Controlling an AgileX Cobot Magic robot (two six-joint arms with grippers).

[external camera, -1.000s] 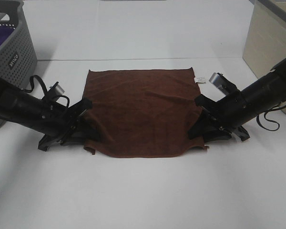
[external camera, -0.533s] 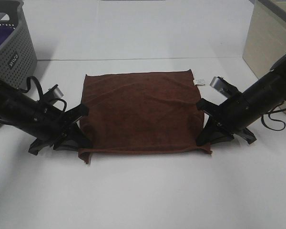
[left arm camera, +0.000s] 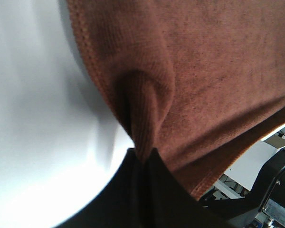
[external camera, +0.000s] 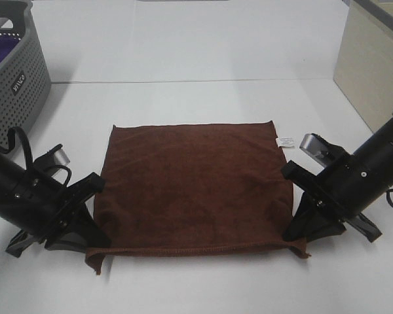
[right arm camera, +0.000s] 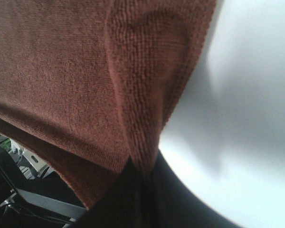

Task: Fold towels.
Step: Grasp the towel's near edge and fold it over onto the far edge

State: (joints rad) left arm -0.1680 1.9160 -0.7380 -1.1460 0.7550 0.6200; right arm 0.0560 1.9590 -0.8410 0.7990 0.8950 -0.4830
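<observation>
Left gripper [external camera: 92, 243] is clamped on the near-left corner of the towel [external camera: 193, 186], right gripper [external camera: 300, 241] on the near-right corner. In both wrist views cloth is seen pinched between closed jaws. Near hem is raised slightly and held taut between them. The rest is laid flat in a single layer, mid-bench towards the near edge, with the white tag [external camera: 285, 141] at the far-right corner. No fold is made yet — judged to be the very start, all folding left. Bench [external camera: 196, 52] is plain white — grey perforated basket [external camera: 16, 78] at the left edge, beige box [external camera: 373, 65] at the right edge.
</observation>
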